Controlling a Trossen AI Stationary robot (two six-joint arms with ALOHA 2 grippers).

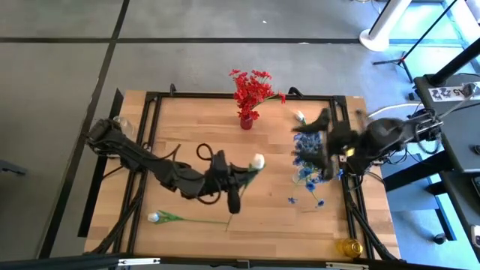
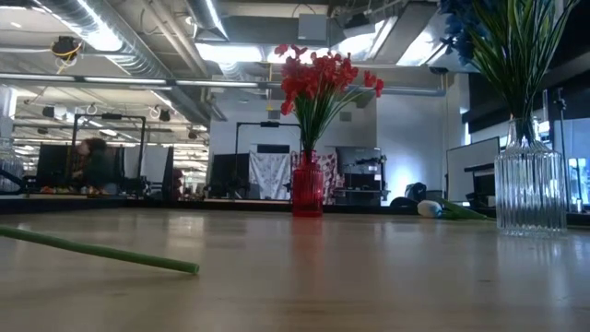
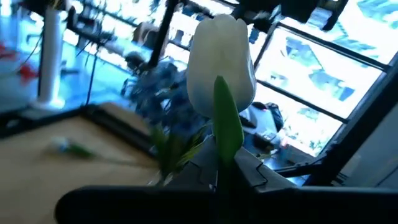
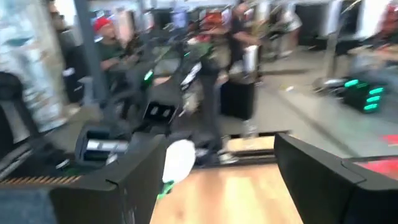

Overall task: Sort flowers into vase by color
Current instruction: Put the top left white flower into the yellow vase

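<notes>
My left gripper (image 1: 238, 178) hangs over the table's middle, shut on a white flower (image 3: 221, 62) whose blossom (image 1: 258, 160) points toward the blue flowers. A second white flower (image 1: 154, 217) lies flat near the front left; its stem (image 2: 92, 249) shows in the low view. A third white flower (image 1: 300, 116) lies by the far edge. Red flowers (image 1: 251, 86) stand in a red vase (image 2: 307, 184). Blue flowers (image 1: 306, 161) stand in a clear ribbed vase (image 2: 528, 189). My right gripper (image 4: 217, 180) is open above the far right, with that third flower (image 4: 177, 158) lying beyond its fingers. My left gripper pinches the white flower's green stem (image 3: 227, 134) between its two fingers, a short way below the blossom. The fingers lie about level and point toward the table's right side. The blossom sticks out beyond the fingertips, lifted clear of the table.
A clear glass (image 1: 120, 121) stands at the far left corner, and a yellow object (image 1: 349, 246) at the near right corner. A black frame (image 1: 225, 96) runs round the tabletop. Bare wood lies between the red vase and the front edge.
</notes>
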